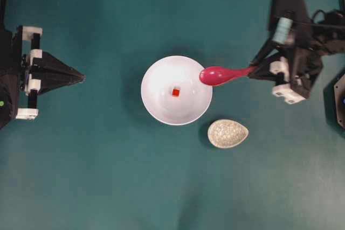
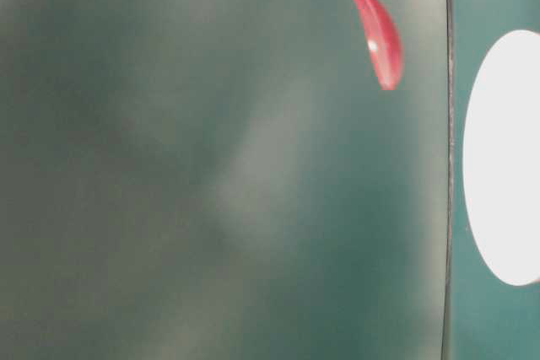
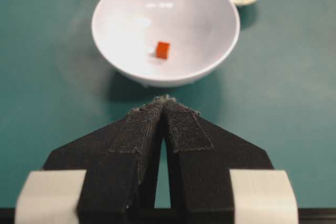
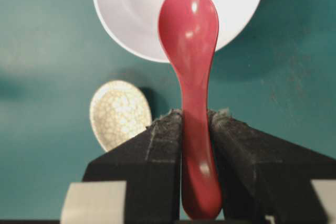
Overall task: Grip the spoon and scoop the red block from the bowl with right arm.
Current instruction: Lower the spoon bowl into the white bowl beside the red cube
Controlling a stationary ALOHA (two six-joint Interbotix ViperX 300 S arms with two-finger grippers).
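The right gripper (image 4: 195,121) clamps the spoon (image 1: 218,75) by its handle, scoop over the bowl (image 1: 156,106) rim. The red block (image 1: 176,92) sits in the bowl's middle. The left gripper (image 3: 164,103) is pinched closed, empty. Teal tabletop (image 1: 108,187); speckled dish (image 1: 228,133) beside the bowl.

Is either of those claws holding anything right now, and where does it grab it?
The right gripper holds the spoon by its handle, scoop end out. The left gripper holds nothing.
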